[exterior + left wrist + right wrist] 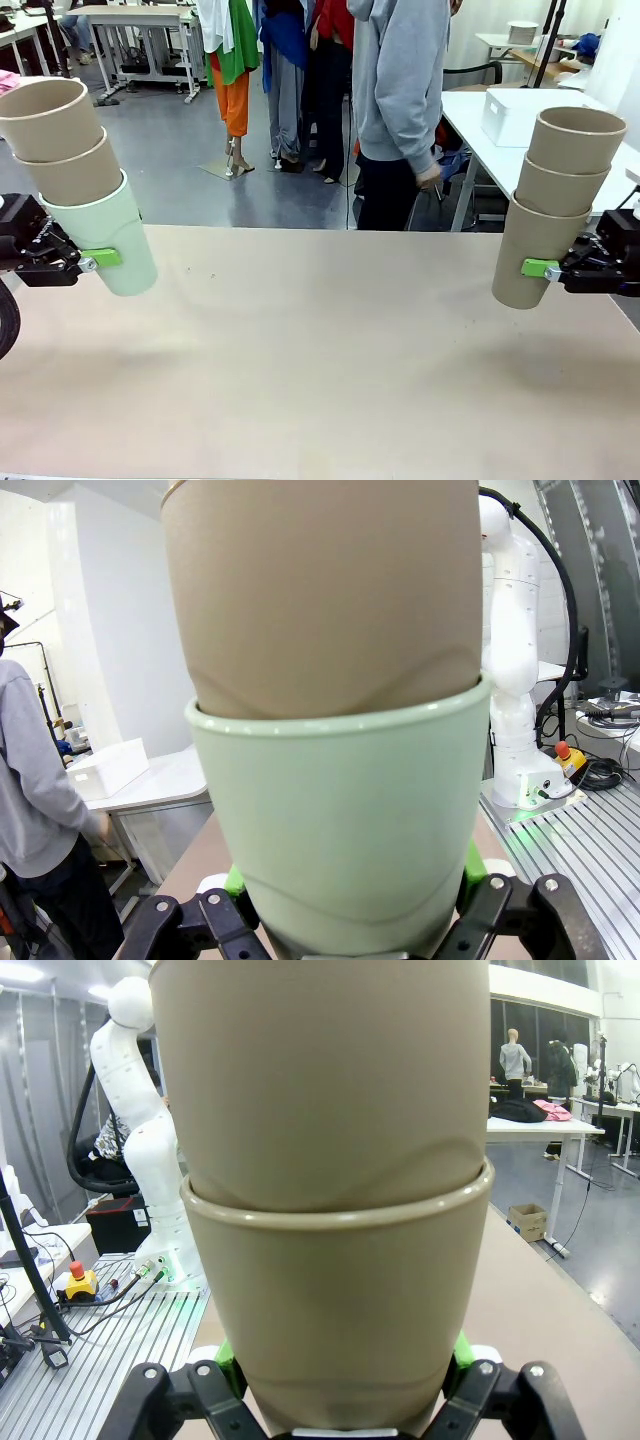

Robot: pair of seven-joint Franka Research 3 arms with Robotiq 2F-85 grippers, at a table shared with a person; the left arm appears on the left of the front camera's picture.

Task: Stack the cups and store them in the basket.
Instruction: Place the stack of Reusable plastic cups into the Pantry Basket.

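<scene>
My left gripper (88,262) is shut on a pale mint green cup (110,235) at the far left, held above the table. Two tan cups (60,140) are nested in it and the stack leans left. In the left wrist view the mint cup (340,820) sits between my green pads with a tan cup (320,590) inside. At the far right my right gripper (548,270) is shut on the bottom tan cup (532,250) of a stack of three (570,150). The right wrist view has that tan cup (335,1310) with another (320,1070) nested in it. The basket is out of view.
The beige table (320,360) stretches between both stacks. A person in a grey hoodie (400,90) stands at the far side. A white table with a white box (515,115) is behind at the right.
</scene>
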